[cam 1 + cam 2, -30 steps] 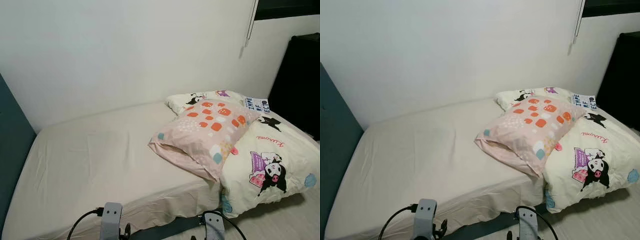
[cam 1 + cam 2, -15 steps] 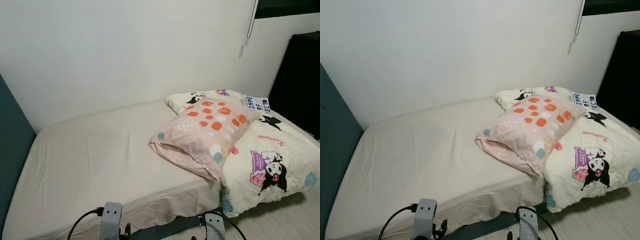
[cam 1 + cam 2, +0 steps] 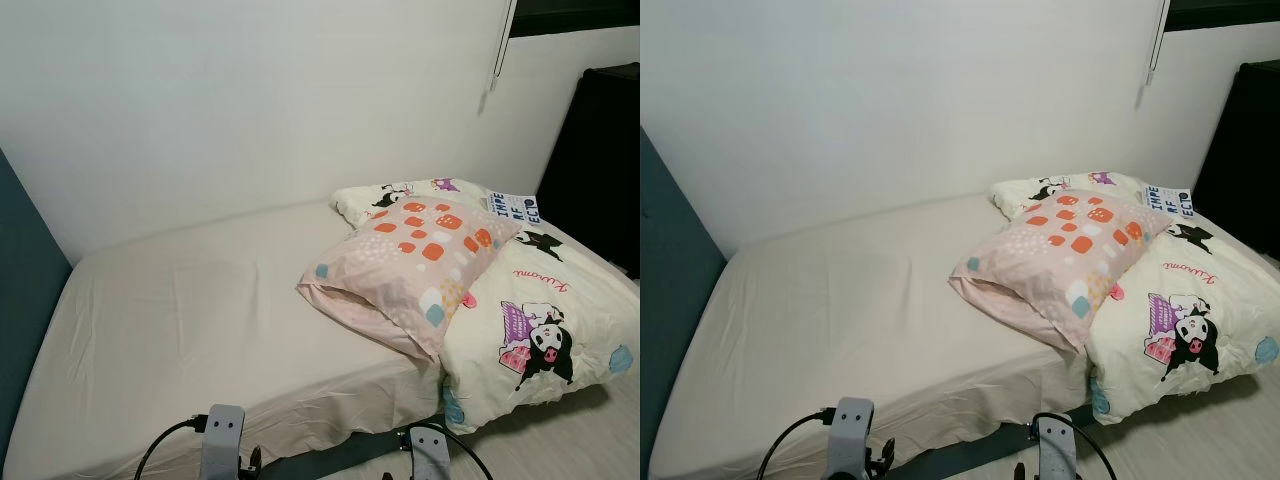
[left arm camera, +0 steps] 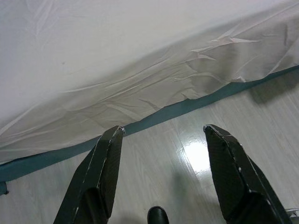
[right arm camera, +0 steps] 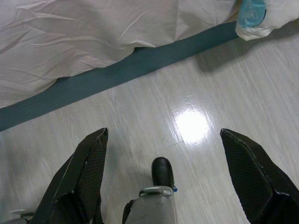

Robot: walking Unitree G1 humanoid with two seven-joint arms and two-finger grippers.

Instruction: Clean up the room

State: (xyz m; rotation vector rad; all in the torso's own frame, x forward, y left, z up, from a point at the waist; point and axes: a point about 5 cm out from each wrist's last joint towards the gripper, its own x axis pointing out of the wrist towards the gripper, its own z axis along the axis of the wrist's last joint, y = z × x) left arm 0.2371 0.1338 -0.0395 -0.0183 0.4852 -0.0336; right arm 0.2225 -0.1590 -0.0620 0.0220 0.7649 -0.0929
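A bed [image 3: 180, 320] with a cream sheet lies before me. A pink pillow [image 3: 412, 265] with orange, white and teal patches rests on a bunched cream duvet [image 3: 545, 320] printed with cartoon characters, at the bed's right end. A second cartoon-print pillow [image 3: 400, 195] lies behind it by the wall. Both arms hang low at the bed's near edge. My left gripper [image 4: 163, 133] is open over the floor beside the sheet's hanging edge. My right gripper [image 5: 163, 133] is open above the pale floor, with nothing between its fingers.
A teal headboard [image 3: 20, 280] stands at the bed's left end. A dark cabinet [image 3: 600, 160] stands at the far right. A white item with blue lettering [image 3: 513, 209] lies on the duvet near the wall. The teal bed base [image 5: 140, 60] runs along pale wood flooring [image 5: 196, 121].
The view is nearly unchanged, so the bed sits in the same place. Nothing on the bed has moved, and both arms hang as before.
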